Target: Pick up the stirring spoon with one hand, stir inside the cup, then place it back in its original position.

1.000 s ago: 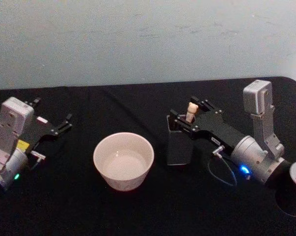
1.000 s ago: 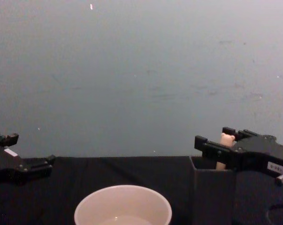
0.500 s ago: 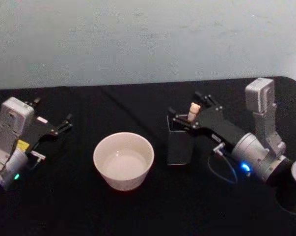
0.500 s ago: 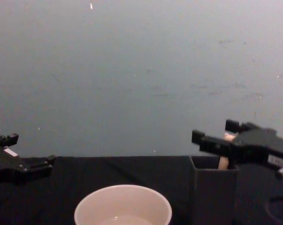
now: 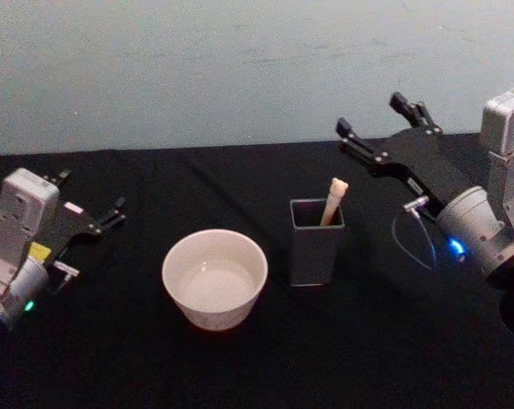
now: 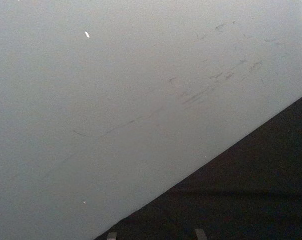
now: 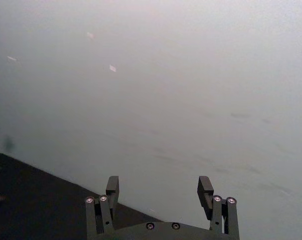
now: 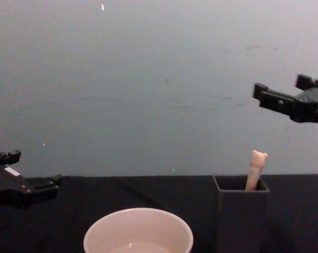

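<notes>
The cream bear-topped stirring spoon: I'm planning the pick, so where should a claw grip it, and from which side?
Grip the cream bear-topped stirring spoon on its upper handle just below the bear head, coming in level from the right. The rest sits inside the dark square box holder, whose straight walls leave the upper handle open to a side approach. The handle leans, so tilt to match. The open right claw hangs nearest.

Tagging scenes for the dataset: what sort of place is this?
Most likely a lab or test bench, not a real kitchen: a table under a black cloth against a bare pale wall, with just a cup, a spoon in a dark holder, and two robot arms.
</notes>
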{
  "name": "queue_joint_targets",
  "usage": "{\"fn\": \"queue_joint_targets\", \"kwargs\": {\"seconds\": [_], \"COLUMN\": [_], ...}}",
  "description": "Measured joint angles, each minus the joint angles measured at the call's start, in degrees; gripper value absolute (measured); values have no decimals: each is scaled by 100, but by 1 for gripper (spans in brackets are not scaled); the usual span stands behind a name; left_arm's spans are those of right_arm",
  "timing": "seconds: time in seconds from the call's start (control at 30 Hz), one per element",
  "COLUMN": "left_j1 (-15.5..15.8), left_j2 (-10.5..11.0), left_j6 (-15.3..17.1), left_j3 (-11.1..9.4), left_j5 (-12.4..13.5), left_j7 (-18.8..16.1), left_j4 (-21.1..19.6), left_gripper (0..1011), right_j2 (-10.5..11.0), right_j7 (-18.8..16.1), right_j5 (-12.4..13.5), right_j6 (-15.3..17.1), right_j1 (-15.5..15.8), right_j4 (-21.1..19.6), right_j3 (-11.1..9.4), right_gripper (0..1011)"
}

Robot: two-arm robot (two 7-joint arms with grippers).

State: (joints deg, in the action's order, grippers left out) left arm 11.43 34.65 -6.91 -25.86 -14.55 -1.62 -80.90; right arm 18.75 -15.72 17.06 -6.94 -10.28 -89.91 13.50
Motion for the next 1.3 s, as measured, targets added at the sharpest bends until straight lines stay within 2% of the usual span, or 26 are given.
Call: {"fn": "queue_joint_targets", "kwargs": {"seconds": [0.13,0.37,0.73,1.3], "left_j1": [0,0,0,0], "left_j2": [0,0,0,0], "left_j6": [0,0,0,0], "left_j3": [0,0,0,0], "left_j5": [0,0,0,0], "left_j7": [0,0,0,0], "left_j4": [0,0,0,0], "left_gripper": [1001,1001,1002,1001], "right_j2": [-103,-295,-449,-435], "right_j7": [384,779,610,614], "right_j5": [-257,-584,-758,-740], "right_j6": [195,405,728,700], "right_j1": [33,113,122,118], "right_j4": [185,588,1075,1031], "right_j3": [-122,-187,-89,-93], "right_gripper": [1000,1000,1000,1000]}}
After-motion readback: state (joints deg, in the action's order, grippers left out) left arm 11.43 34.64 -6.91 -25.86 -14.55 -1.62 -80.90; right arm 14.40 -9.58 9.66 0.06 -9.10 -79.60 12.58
